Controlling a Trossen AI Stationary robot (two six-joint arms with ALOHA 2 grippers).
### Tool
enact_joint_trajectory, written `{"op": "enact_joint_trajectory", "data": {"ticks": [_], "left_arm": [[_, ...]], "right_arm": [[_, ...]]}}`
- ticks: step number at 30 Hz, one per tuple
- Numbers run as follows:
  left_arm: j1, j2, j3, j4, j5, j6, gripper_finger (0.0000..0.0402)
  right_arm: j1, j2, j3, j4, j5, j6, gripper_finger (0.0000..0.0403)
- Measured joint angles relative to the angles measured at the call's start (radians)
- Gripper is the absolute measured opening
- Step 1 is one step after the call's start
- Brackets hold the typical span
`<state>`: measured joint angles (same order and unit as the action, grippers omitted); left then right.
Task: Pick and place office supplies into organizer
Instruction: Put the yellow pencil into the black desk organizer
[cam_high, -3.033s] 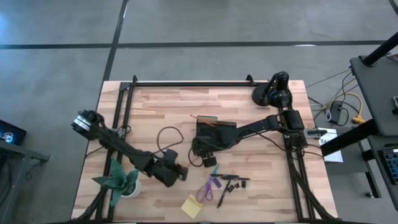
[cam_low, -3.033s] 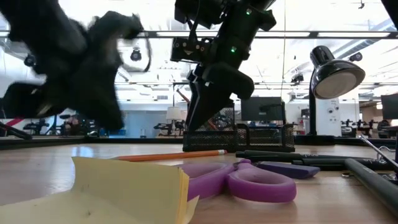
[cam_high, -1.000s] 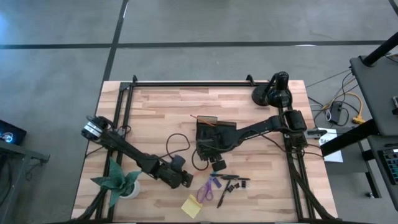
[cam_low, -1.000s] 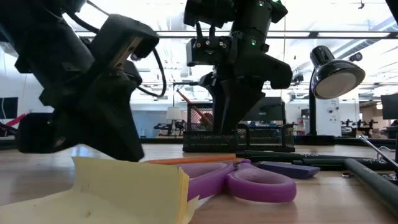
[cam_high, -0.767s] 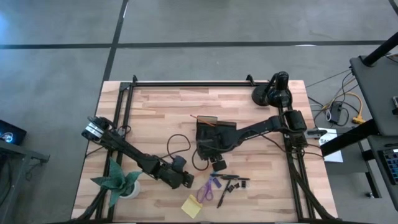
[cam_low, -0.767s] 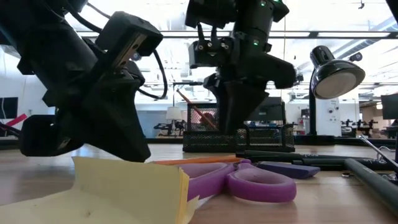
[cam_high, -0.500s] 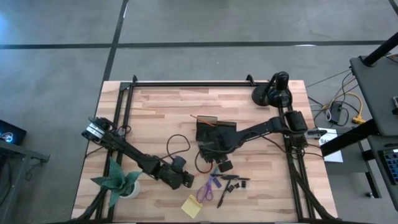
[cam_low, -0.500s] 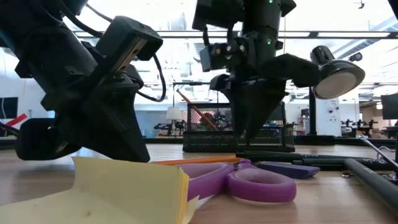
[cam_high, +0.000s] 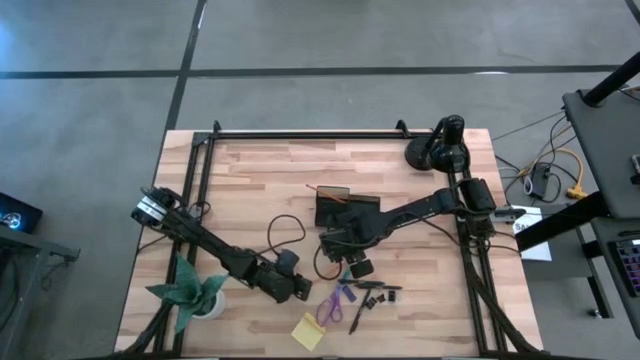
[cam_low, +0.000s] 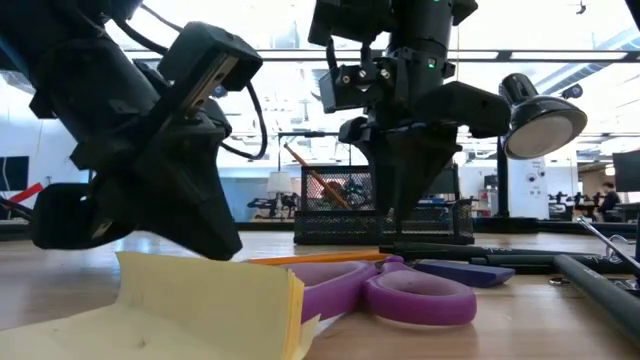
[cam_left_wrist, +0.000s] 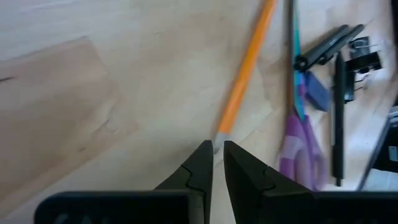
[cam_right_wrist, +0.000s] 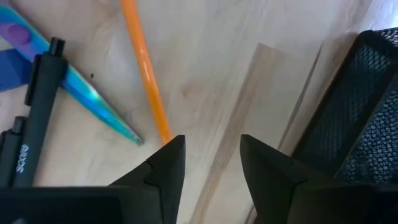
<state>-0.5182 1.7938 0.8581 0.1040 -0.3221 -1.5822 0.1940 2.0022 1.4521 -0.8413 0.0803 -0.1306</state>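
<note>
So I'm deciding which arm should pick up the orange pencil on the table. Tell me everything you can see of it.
The orange pencil is a thin, straight stick with a pale metal-looking end, lying flat on the wooden table next to the purple-handled scissors. The left gripper, nearly shut, points at that pale end; the right gripper, open, hovers by its other end near the scissors' blade tip. Neither is seen touching it. A black pen lies beyond the scissors.

Probably a lab (monitors (cam_low: 420, 175) behind).
</note>
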Motion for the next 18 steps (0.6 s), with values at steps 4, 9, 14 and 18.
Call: {"op": "enact_joint_trajectory", "data": {"ticks": [4, 9, 14, 18], "left_arm": [[0.0, -0.003, 0.0, 0.01, -0.005, 0.001, 0.0024], [0.0, -0.001, 0.0, 0.031, -0.008, 0.023, 0.0024], [0.001, -0.001, 0.002, 0.054, -0.012, 0.045, 0.0024], [0.002, 0.011, 0.002, 0.061, -0.016, 0.045, 0.0024]], "right_arm": [[0.0, 0.0, 0.0, 0.018, 0.0, 0.008, 0.0141], [0.0, 0.0, 0.0, 0.019, 0.0, 0.027, 0.0144], [0.0, 0.0, 0.0, 0.022, 0.0, 0.029, 0.0145], [0.0, 0.0, 0.0, 0.023, -0.001, 0.042, 0.0143]]}}
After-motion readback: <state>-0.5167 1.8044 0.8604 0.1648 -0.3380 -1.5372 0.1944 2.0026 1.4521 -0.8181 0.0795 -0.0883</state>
